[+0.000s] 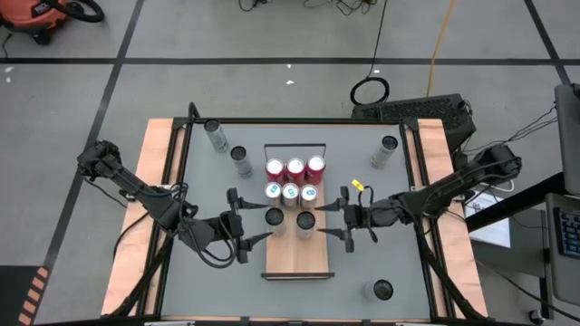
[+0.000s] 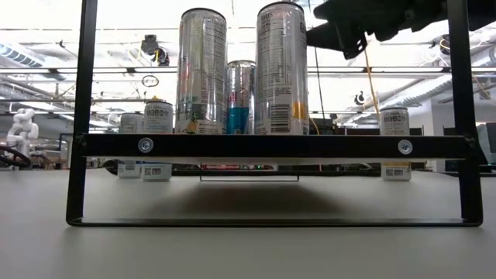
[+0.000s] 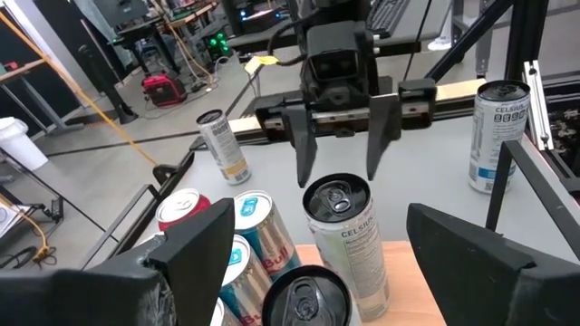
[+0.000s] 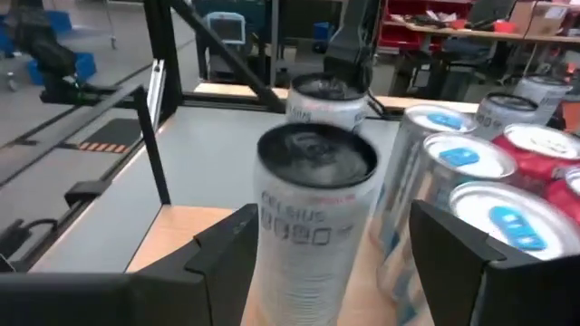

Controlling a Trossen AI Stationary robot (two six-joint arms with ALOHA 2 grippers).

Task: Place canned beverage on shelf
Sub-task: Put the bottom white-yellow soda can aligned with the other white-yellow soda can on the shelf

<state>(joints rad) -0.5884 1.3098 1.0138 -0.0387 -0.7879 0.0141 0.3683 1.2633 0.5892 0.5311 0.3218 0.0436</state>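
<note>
While both my arms reach in over the grey table, the shelf lies along the middle between them, its wire rail at the far end. It already carries eight cans. Three red cans stand in the far row and three blue-and-white cans in the row behind the front one. Two tall silver cans stand in the nearest row, with bare board nearer still. Four more cans stand loose on the table, well apart from the board.

My right gripper sits at the shelf's right edge, level with the right silver can. Its fingers are spread wider than the can. Seen from the other wrist, the tips stand just beside the can rather than clamped on it, so I hold nothing. The can stands upright on the wood, close beside its neighbour.

My left gripper is at the shelf's left side, fingers wide apart on either side of the left silver can, with a gap showing on both sides. It grips nothing either.

I judge that this is the end of a placement, since the beverage stands on the shelf and my fingers are off it.

The next move calls for moving the right gripper a little further left, in around the right silver can. The fingers should stay spread and level so that neither tip clips the can or knocks it into the row behind.
</note>
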